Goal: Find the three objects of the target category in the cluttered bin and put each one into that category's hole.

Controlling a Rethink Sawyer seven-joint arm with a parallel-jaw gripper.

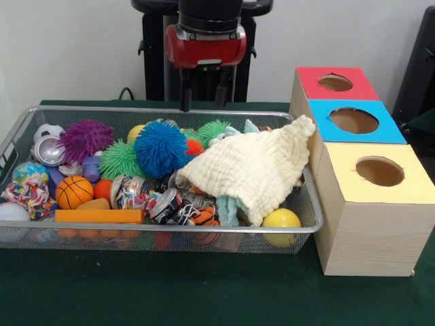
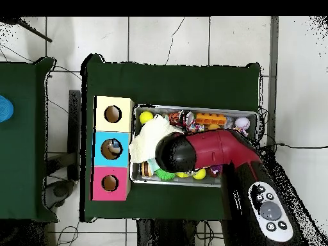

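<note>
Wall (image 1: 68, 47): plain, light-coloured, behind the desk.
Floor (image 2: 173, 41): large pale tiles with dark grout lines; thin cables trail across it.
Desk (image 1: 204, 292): covered in dark green cloth.
Second desk (image 2: 22, 141): same green cover, standing beside the first, separated by a strip of floor.

Looks like a robotics lab or test room, not a home. Plain white wall behind, pale tiled floor (image 2: 166, 45) with loose black cables (image 2: 288, 146) trailing across it. Green-covered table (image 1: 204, 292) set up as a test bench: wire mesh bin (image 1: 309, 224) crammed with toys, beside a wooden sorting box (image 1: 367, 231) with red, blue and yellow tops, each cut with a round hole. Second green table (image 2: 22, 141) alongside. Red and black arm (image 2: 218, 150) on a black pedestal (image 1: 153, 61).
</note>
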